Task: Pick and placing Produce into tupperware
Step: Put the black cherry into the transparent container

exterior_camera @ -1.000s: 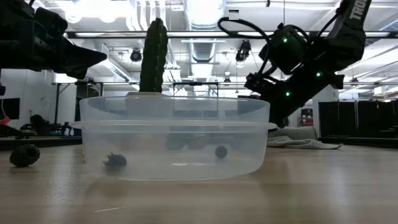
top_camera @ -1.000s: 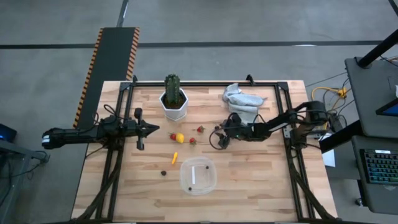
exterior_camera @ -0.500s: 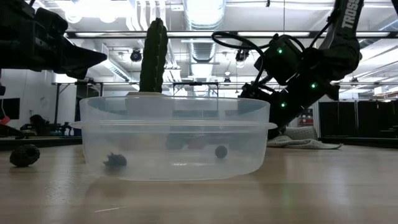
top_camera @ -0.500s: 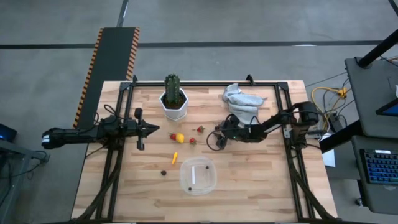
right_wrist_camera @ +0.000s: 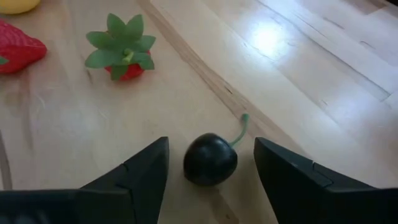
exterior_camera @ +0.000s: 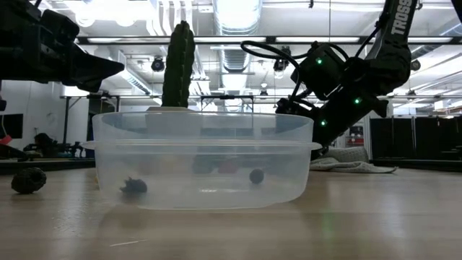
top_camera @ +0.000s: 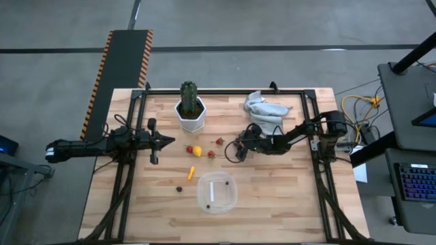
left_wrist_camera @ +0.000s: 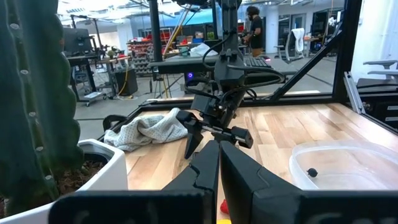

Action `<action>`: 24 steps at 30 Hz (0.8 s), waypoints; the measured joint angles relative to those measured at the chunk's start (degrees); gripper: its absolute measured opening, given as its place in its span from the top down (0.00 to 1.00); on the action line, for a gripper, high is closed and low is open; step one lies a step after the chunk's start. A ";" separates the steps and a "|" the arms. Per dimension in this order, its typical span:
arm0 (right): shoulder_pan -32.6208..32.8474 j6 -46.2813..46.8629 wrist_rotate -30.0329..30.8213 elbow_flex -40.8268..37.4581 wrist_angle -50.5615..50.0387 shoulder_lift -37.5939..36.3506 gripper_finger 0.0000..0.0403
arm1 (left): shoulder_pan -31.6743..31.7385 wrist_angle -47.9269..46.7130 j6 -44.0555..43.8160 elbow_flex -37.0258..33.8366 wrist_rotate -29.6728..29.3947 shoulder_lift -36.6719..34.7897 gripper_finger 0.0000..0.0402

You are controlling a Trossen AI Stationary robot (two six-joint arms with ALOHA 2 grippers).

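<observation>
My right gripper (top_camera: 236,151) stands open low over the table's middle, its fingers on either side of a small dark cherry (right_wrist_camera: 210,163) with a green stem, not touching it. The cherry lies on the wood. Beyond it lie a leafy strawberry (right_wrist_camera: 121,53), a red strawberry (right_wrist_camera: 18,46) and a yellow lemon (top_camera: 197,150). An orange sliver (top_camera: 191,172) and a dark berry (top_camera: 179,189) lie nearer the clear tupperware (top_camera: 216,192), which holds two dark berries (exterior_camera: 256,175). My left gripper (top_camera: 170,141) waits shut at the table's left, held level.
A tall green cactus (top_camera: 189,95) in a white pot (top_camera: 191,121) stands at the far middle. A crumpled grey-white cloth (top_camera: 266,107) lies at the far right, behind my right arm. Black frame rails (top_camera: 315,136) run along the table's sides.
My right gripper has moved a little toward the table's left edge and sunk slightly toward the cherry, staying open. The produce and the tupperware have not moved.
</observation>
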 joint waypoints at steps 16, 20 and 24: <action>0.07 -0.08 -0.20 0.02 -0.37 -0.04 0.61 | -0.02 0.01 0.00 0.00 0.00 0.74 1.00; 0.09 -0.63 -0.37 0.02 -0.39 -0.05 0.69 | -0.01 0.00 0.00 0.00 0.00 0.80 1.00; 0.09 -0.68 -0.35 0.02 -0.41 -0.07 0.74 | 0.00 0.00 0.01 0.00 0.00 0.84 1.00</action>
